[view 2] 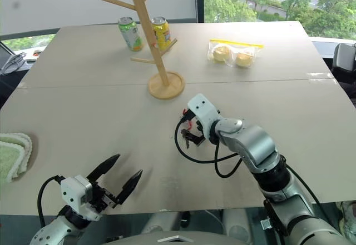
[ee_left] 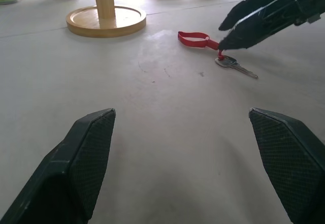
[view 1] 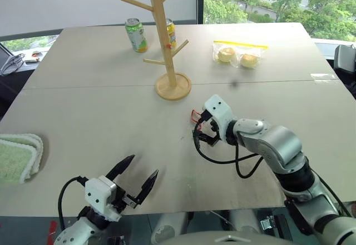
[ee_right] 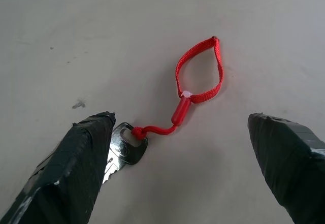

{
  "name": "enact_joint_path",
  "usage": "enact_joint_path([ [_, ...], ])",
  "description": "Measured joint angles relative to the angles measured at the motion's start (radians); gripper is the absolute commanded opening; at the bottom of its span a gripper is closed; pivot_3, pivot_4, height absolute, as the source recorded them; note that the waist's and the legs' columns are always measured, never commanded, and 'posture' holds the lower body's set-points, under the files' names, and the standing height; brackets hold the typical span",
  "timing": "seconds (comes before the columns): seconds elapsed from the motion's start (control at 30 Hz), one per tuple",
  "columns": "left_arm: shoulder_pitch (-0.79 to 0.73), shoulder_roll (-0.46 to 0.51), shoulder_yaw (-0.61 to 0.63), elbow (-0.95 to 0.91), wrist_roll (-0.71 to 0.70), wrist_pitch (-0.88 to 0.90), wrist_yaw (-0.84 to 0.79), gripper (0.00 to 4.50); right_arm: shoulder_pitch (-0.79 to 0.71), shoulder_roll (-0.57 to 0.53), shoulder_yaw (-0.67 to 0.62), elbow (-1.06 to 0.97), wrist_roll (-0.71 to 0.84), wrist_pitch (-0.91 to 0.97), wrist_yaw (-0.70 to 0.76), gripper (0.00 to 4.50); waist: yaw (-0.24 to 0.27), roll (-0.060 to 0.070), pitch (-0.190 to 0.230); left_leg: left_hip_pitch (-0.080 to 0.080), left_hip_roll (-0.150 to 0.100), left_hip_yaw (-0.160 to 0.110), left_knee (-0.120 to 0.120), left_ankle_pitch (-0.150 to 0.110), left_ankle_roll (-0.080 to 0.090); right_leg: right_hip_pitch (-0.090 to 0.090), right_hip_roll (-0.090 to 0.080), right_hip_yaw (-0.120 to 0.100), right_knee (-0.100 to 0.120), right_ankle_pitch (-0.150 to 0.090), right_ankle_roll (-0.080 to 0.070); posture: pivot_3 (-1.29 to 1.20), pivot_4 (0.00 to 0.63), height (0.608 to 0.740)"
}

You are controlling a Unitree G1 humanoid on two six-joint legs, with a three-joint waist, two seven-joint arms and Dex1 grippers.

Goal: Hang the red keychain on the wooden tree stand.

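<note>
The red keychain (ee_right: 199, 71) lies flat on the table, its cord loop leading to a small metal key (ee_right: 124, 150). My right gripper (ee_right: 180, 120) hangs open just over it, one finger (ee_right: 86, 158) beside the key, the other on the far side of the loop, nothing held. The head views put the right gripper (view 1: 203, 133) in front of the wooden tree stand (view 1: 164, 39), whose round base (view 1: 173, 86) sits a short way beyond. My left gripper (view 1: 143, 166) stands open and empty near the table's front edge, pointing toward the keychain (ee_left: 195, 38).
A green can (view 1: 136, 34) and a yellow can (view 1: 171, 33) stand behind the stand. A clear bag of two buns (view 1: 239, 53) lies at the back right. A folded green and white towel (view 1: 19, 156) rests at the table's left edge.
</note>
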Motion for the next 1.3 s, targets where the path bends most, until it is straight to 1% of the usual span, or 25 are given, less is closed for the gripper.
enact_joint_path([
  [0.23,0.001,-0.007,-0.001,0.000,0.004,0.000,0.015,4.39,-0.028,0.058,0.007,0.092,-0.051,-0.022,-0.025,4.50,-0.005,0.000,0.000,0.000,0.000,0.000,0.000,0.000,0.000,0.000,0.001,0.000,0.000,0.000,0.000,0.00,0.150,0.740],
  [0.43,0.008,-0.008,-0.002,0.000,0.004,0.000,0.021,4.39,-0.040,0.074,0.032,0.120,-0.084,-0.040,-0.026,4.50,-0.018,0.000,0.000,0.000,0.000,0.000,0.000,0.000,0.000,0.000,0.000,0.000,0.000,0.000,0.000,0.00,0.150,0.740],
  [0.5,0.008,-0.008,-0.002,0.000,0.004,0.000,0.022,4.50,-0.040,0.078,0.034,0.123,-0.090,-0.042,-0.023,3.94,-0.022,0.000,0.000,0.000,0.000,0.000,0.000,0.000,0.000,0.000,0.001,0.000,0.000,0.000,0.000,0.00,0.150,0.740],
  [0.53,0.008,-0.008,-0.002,0.000,0.004,0.000,0.022,4.50,-0.040,0.078,0.034,0.123,-0.090,-0.042,-0.023,3.85,-0.022,0.000,0.000,0.000,0.000,0.000,0.000,0.000,0.000,0.000,0.001,0.000,0.000,0.000,0.000,0.00,0.150,0.740],
  [0.57,0.009,-0.009,-0.002,0.000,0.003,0.000,0.022,4.50,-0.041,0.078,0.034,0.125,-0.095,-0.042,-0.023,3.50,-0.022,0.000,0.000,0.000,0.000,0.000,0.000,0.000,0.000,0.000,0.001,0.000,0.000,0.000,0.000,0.00,0.150,0.740],
  [0.6,0.012,-0.010,-0.002,0.000,0.003,0.000,0.023,4.50,-0.041,0.078,0.034,0.125,-0.099,-0.042,-0.021,3.02,-0.022,0.000,0.000,0.000,0.000,0.000,0.000,0.000,0.000,0.000,0.001,0.000,0.000,0.000,0.000,0.00,0.150,0.740],
  [0.63,0.013,-0.011,-0.003,0.000,0.004,0.000,0.025,4.50,-0.041,0.078,0.034,0.126,-0.101,-0.042,-0.020,2.44,-0.022,0.000,0.000,0.000,0.000,0.000,0.000,0.000,0.000,0.000,0.001,0.000,0.000,0.000,0.000,0.00,0.150,0.740],
  [0.7,0.013,-0.012,-0.004,0.000,0.004,0.000,0.030,4.50,-0.041,0.081,0.034,0.127,-0.103,-0.042,-0.016,1.72,-0.022,0.000,0.000,0.001,0.000,0.000,0.000,0.000,0.000,0.000,0.000,0.000,0.000,0.000,0.000,0.00,0.150,0.740],
  [0.8,0.013,-0.012,-0.005,0.000,0.004,0.000,0.035,4.50,-0.041,0.085,0.034,0.128,-0.105,-0.036,-0.009,0.16,-0.023,0.000,0.000,0.001,0.000,0.000,0.000,0.000,0.000,0.000,0.001,0.000,0.000,0.000,0.000,0.00,0.150,0.740],
  [0.83,0.013,-0.012,-0.005,0.000,0.004,0.000,0.037,4.50,-0.041,0.086,0.034,0.128,-0.106,-0.034,-0.006,0.07,-0.023,0.000,0.000,0.001,0.000,0.000,0.000,0.000,0.000,0.000,0.001,0.000,0.000,0.000,0.000,0.00,0.150,0.740],
  [1.17,-0.011,-0.018,-0.013,0.000,0.006,0.000,0.050,4.50,-0.047,0.081,0.034,0.132,-0.116,-0.047,0.016,0.07,-0.022,0.000,0.000,0.001,0.000,0.000,0.000,0.000,0.000,0.000,0.001,0.000,0.000,0.000,0.000,0.00,0.150,0.740],
  [1.27,-0.037,-0.023,-0.014,-0.005,0.005,0.016,0.076,4.50,-0.046,0.053,0.016,0.126,-0.126,-0.187,0.039,0.07,-0.022,0.001,0.000,0.001,0.000,0.000,0.000,0.000,0.000,0.000,0.001,0.000,0.000,0.001,0.000,0.00,0.150,0.740],
  [1.3,-0.061,-0.026,-0.018,-0.025,0.001,0.049,0.102,4.50,-0.044,0.042,-0.015,0.118,-0.118,-0.260,0.065,0.07,-0.020,0.001,0.001,0.000,0.000,0.000,0.000,0.000,0.000,0.000,0.001,-0.001,0.000,0.001,0.001,0.00,0.150,0.740],
])
